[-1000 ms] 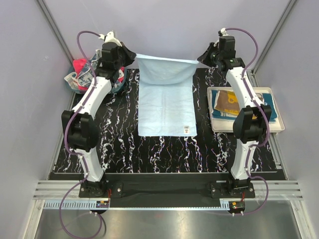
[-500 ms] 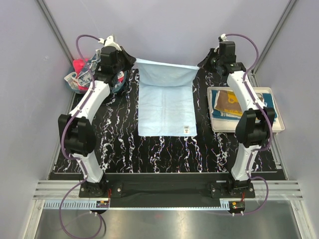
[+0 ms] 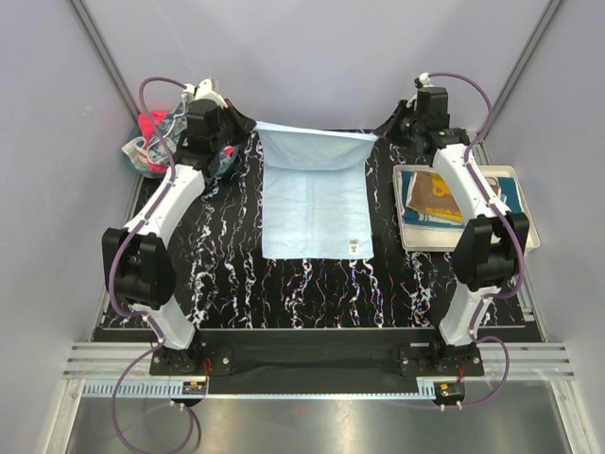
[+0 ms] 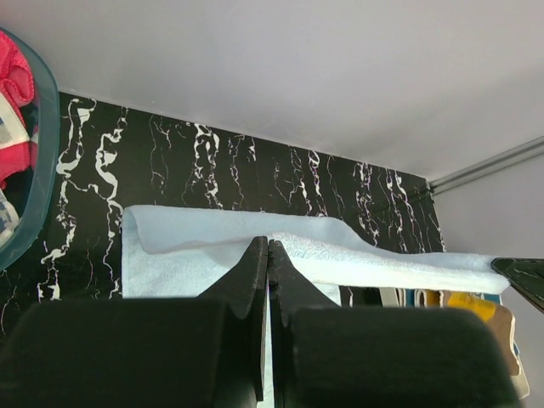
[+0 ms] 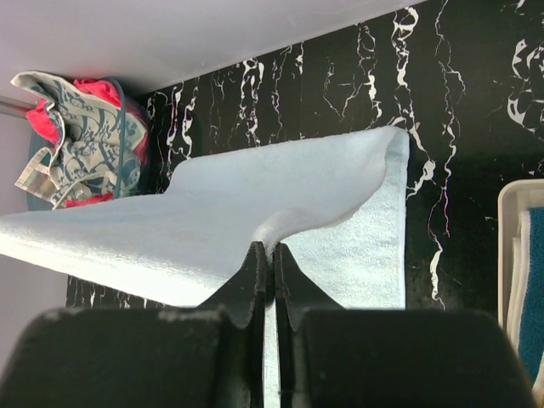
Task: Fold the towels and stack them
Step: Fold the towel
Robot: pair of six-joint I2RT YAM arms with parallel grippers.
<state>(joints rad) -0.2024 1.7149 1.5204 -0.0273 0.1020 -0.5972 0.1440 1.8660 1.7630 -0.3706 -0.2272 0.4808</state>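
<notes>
Black marbled table [image 3: 236, 274] under light blue towel [image 3: 314, 203], partly aloft.

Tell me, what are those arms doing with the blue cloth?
Left gripper, right gripper: both shut on far corners of light blue towel. Far edge lifted, near half flat on table. Bin and tray off to the sides.
</notes>
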